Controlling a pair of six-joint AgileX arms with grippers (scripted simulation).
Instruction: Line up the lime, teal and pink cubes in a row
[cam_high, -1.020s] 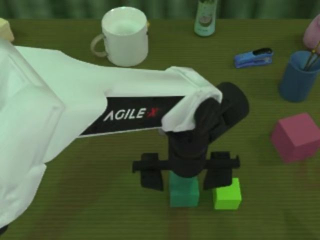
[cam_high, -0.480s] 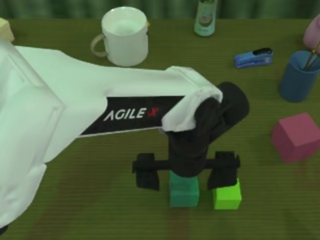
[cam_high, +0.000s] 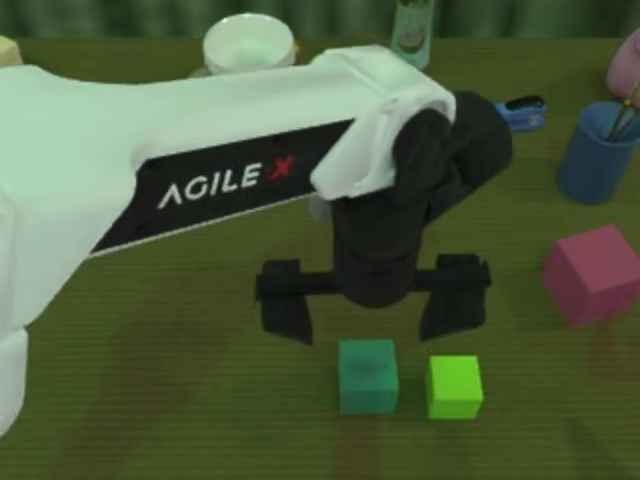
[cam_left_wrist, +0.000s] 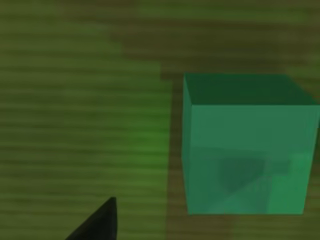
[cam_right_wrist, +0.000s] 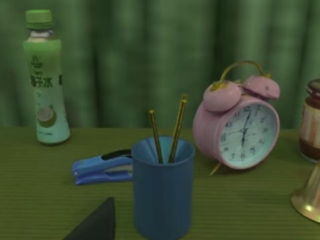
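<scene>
Top view shows left gripper (cam_high: 372, 308) spread above teal (cam_high: 368, 376), set beside lime (cam_high: 455, 386); pink cube (cam_high: 594, 273), far right, likely needs placing next.

A table (cam_high: 180, 400) covered in a green ribbed cloth is seen carrying everything. The teal cube (cam_high: 368, 376) is set flat near the table's front edge, and the lime cube (cam_high: 454, 386) is placed just beside it on its right, a narrow gap being left between them. The pink cube (cam_high: 594, 273) is found well to the right of the teal cube and farther back. Behind the pink cube a blue pencil cup (cam_high: 596, 152) is stood, with a blue stapler (cam_high: 520, 111), a green bottle (cam_high: 411, 35) and a white mug (cam_high: 248, 44) ranged leftward along the back. A pink alarm clock (cam_right_wrist: 242, 123) is placed just behind the pencil cup.
</scene>
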